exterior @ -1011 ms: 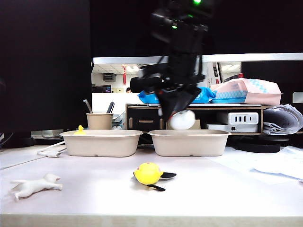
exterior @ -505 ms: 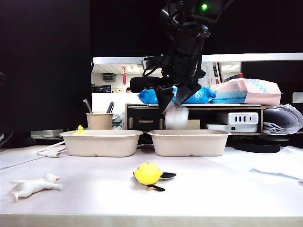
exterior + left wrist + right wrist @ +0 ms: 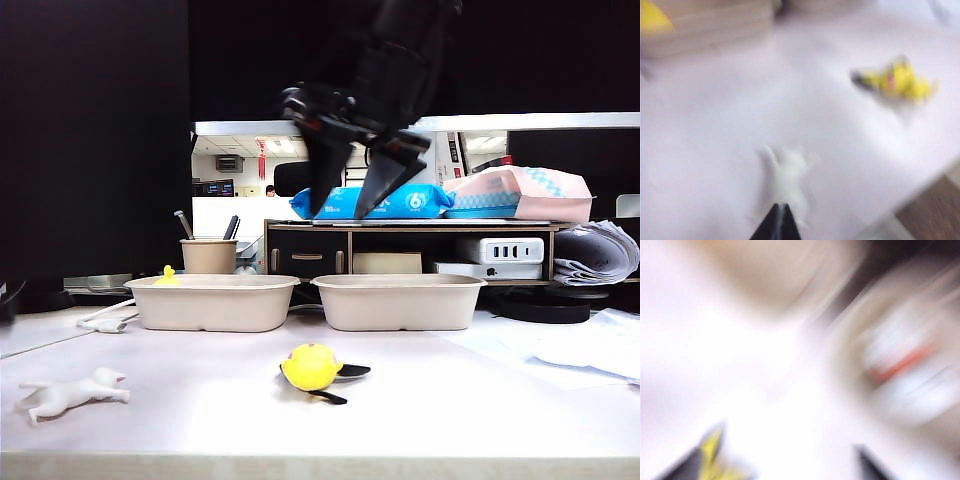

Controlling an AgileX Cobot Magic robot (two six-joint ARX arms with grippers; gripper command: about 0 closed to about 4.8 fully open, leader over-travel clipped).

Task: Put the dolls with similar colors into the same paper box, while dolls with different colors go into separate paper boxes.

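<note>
White figure point(image 3: 905, 367) lies in the right box point(image 3: 398, 300), visible only in the blurred right wrist view as a white-and-orange smear; from the exterior view the box wall hides it, and the right gripper point(image 3: 347, 192) hangs above that box with jaws spread and empty, so my read is a drop just made. Duck point(image 3: 169, 274) peeks over the rim of the left box point(image 3: 215, 302), while the yellow doll point(image 3: 312, 366) and white animal point(image 3: 70, 392) lie loose on the table point(image 3: 480, 400), unsorted. Left gripper point(image 3: 776, 223) shows only in its wrist view, tips together, just over the animal, likely lining up a pick.
</note>
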